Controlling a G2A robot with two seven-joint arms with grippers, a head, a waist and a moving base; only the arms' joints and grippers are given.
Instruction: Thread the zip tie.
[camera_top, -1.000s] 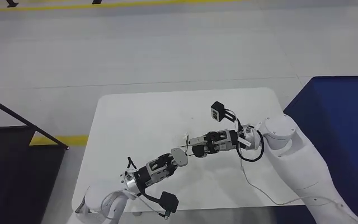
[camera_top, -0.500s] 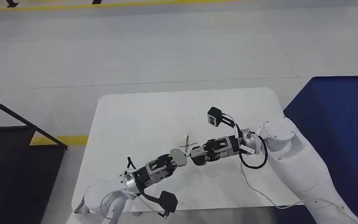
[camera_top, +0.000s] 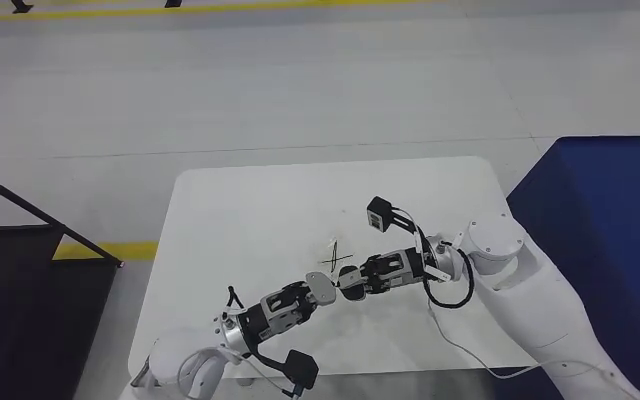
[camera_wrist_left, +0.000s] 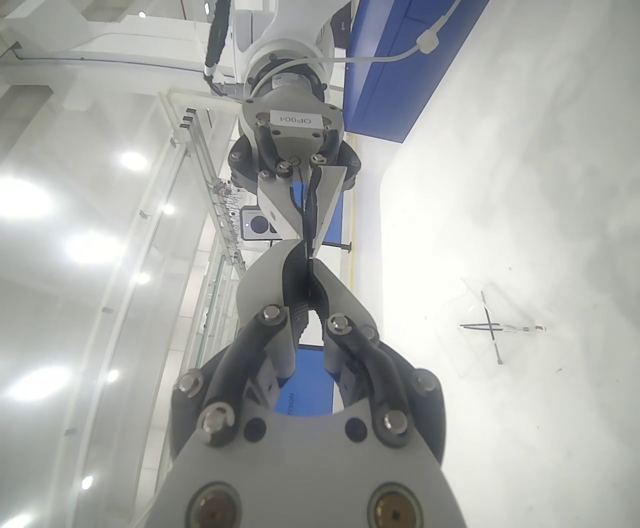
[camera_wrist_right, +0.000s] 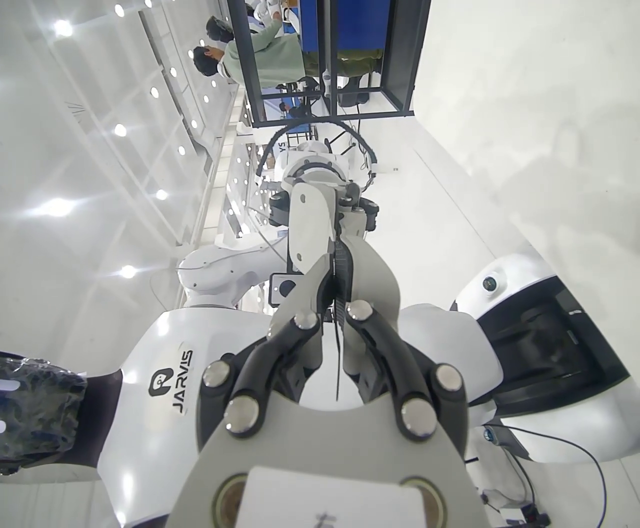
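Note:
Over the middle of the white table (camera_top: 250, 210), my two grippers meet tip to tip. A thin black zip tie (camera_wrist_right: 339, 350) runs between the fingers of my right gripper (camera_wrist_right: 334, 262), which is shut on it; its loose end trails back toward the wrist. My left gripper (camera_wrist_left: 306, 264) is shut on the tie's other end, right against the right gripper (camera_wrist_left: 306, 240). From above, the left gripper (camera_top: 322, 291) comes in from the table's near-left side. The right gripper (camera_top: 349, 281) comes in from the right.
Two spare black zip ties (camera_top: 337, 257) lie crossed on a clear plastic sheet (camera_wrist_left: 495, 325), just beyond the grippers. A blue panel (camera_top: 590, 200) stands off the table's right edge. Bare tabletop lies to the left and at the back.
The right gripper, still tip to tip with the left, has shifted a little toward the table's near edge. The right arm has swung in leftward and the left arm has barely moved.

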